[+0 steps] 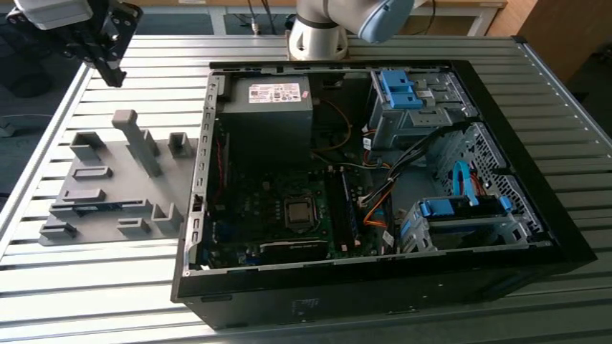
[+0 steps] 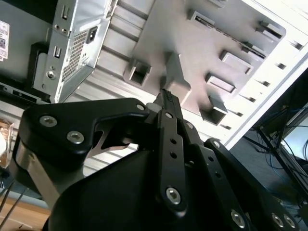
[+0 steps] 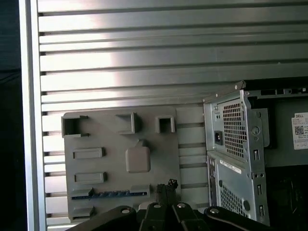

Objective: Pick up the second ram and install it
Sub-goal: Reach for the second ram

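A slatted aluminium table (image 1: 115, 287) spreads beneath my gripper (image 1: 115, 77), glaring with bright light. Dark floor (image 1: 182, 23) lies beyond its edge.

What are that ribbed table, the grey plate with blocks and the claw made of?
Table: looks like bare aluminium, silvery slats with bright glare. Plate: probably plastic, an even matte grey with no shine. Claw: black, smooth and satin, bolted with silvery screws; likely coated metal, though hard plastic is possible.

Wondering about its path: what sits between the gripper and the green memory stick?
In the exterior view, grey holder blocks and a tall grey post stand between the gripper and the second ram.
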Robot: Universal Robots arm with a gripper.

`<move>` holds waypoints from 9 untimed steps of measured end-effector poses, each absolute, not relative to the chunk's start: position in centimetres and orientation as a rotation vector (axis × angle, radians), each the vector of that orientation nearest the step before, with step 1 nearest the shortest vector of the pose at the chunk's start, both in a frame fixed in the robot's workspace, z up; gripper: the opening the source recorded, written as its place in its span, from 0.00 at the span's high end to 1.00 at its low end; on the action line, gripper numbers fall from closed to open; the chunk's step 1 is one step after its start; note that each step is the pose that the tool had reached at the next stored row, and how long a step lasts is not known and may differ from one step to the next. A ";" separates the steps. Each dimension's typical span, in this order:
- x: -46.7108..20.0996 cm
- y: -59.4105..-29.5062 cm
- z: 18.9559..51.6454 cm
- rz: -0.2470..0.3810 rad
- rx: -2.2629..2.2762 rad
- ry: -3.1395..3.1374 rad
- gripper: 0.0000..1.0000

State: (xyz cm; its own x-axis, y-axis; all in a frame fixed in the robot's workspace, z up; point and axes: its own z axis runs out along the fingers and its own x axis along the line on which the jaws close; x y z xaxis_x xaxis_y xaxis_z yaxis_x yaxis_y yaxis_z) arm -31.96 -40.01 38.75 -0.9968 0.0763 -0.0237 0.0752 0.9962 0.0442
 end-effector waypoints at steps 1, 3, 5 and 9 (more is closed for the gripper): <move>-32.3 -40.1 38.7 0.068 0.118 3.113 0.89; -33.0 -40.3 38.7 0.068 0.118 3.113 0.89; -33.7 -40.5 38.7 0.068 0.118 3.113 0.89; -34.9 -40.8 38.6 0.068 0.118 3.113 0.89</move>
State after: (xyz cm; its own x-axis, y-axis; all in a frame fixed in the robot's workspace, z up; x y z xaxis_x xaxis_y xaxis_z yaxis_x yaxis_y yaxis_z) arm -34.89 -40.77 38.60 -0.9968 0.0762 -0.0239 0.0751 0.9962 0.0443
